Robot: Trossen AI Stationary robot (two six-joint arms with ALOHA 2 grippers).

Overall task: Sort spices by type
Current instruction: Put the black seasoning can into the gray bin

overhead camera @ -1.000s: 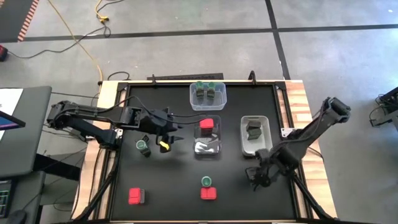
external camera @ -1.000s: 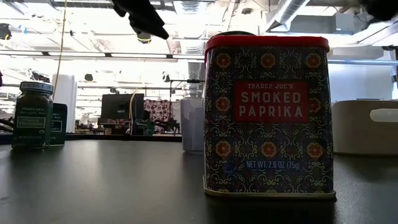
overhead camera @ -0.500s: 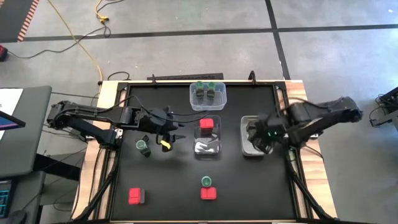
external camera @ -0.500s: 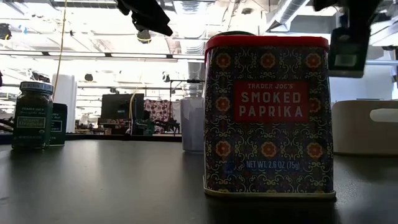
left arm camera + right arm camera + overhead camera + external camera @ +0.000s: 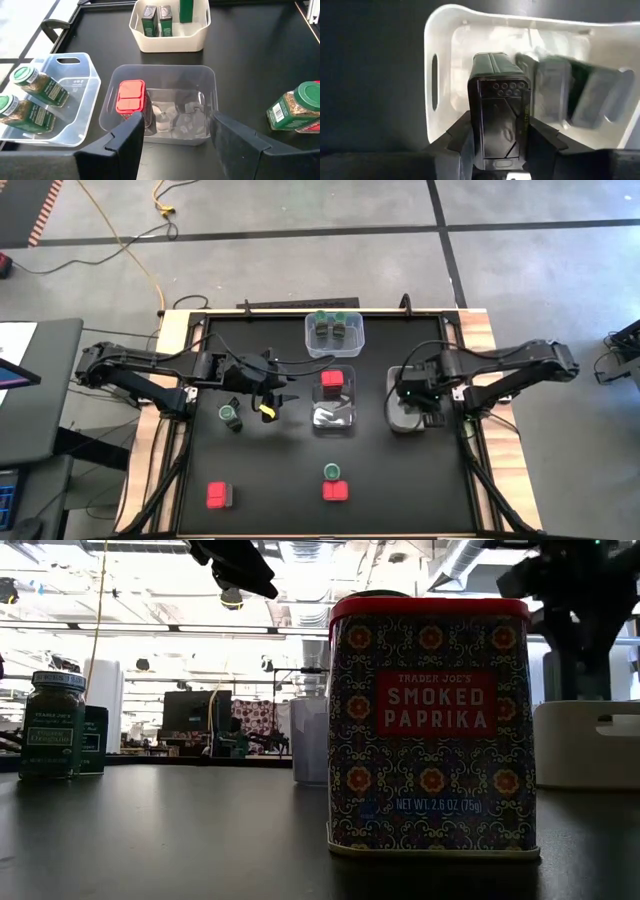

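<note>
My right gripper (image 5: 418, 392) (image 5: 500, 131) is over the white tub (image 5: 395, 415) at the table's right, shut on a dark blocky spice tin (image 5: 499, 105). Two more dark tins (image 5: 156, 21) stand in that tub. My left gripper (image 5: 272, 398) (image 5: 177, 127) hangs open above the table left of the middle clear tub (image 5: 333, 420), which holds a red tin (image 5: 333, 380). Green-lidded jars (image 5: 334, 328) lie in the far clear tub. A green-lidded jar (image 5: 230, 415) stands at the left. Another jar (image 5: 332, 471) and two red tins (image 5: 335, 491) (image 5: 218, 496) stand near the front. My right gripper pinches the dark tin between its two fingers, on opposite sides (image 5: 476, 130) near the lid end with the shaker holes. The fingers come from above, pointing down. The tin hangs upright with its lower end in the white tub; whether it stands on the tub's floor I cannot tell.
The low view is filled by the near red paprika tin (image 5: 430, 725), with a green-lidded jar (image 5: 55, 725) far off at its left. Wooden rails edge the black table (image 5: 280, 470). Bare table lies between the tubs and the near items.
My right gripper has risen from the table's near right part, carried the dark tin toward the far edge to over the white tub, then come down so that the tin hangs into it. My left arm has kept still.
</note>
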